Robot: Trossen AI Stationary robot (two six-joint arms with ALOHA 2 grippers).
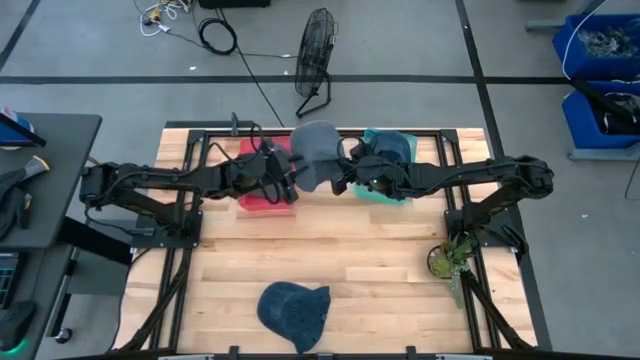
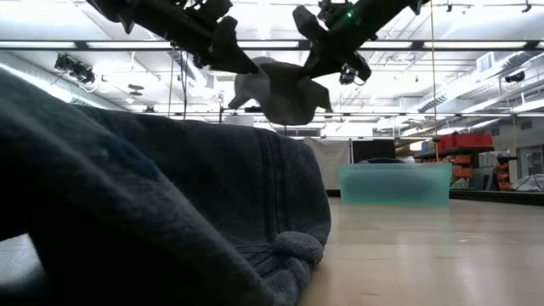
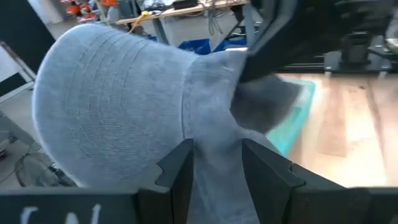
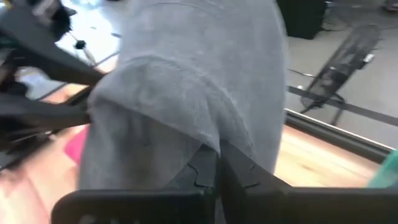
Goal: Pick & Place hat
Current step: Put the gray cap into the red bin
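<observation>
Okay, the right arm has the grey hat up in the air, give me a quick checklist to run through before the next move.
1. Right gripper grip on the grey hat: ok, fingers closed on the fabric.
2. Left gripper grip: not closed yet, a fold of the hat sits between its fingers.
3. Hat clear of the table: ok, the low view shows it hanging well above the surface.
4. Teal bin and red bin in place: ok, one on each side of the hat at the far edge.
5. Which bin the hat hangs over: cannot tell, it sits between them.
6. Blue hat: ok, lying at the near edge, away from both arms.
</observation>
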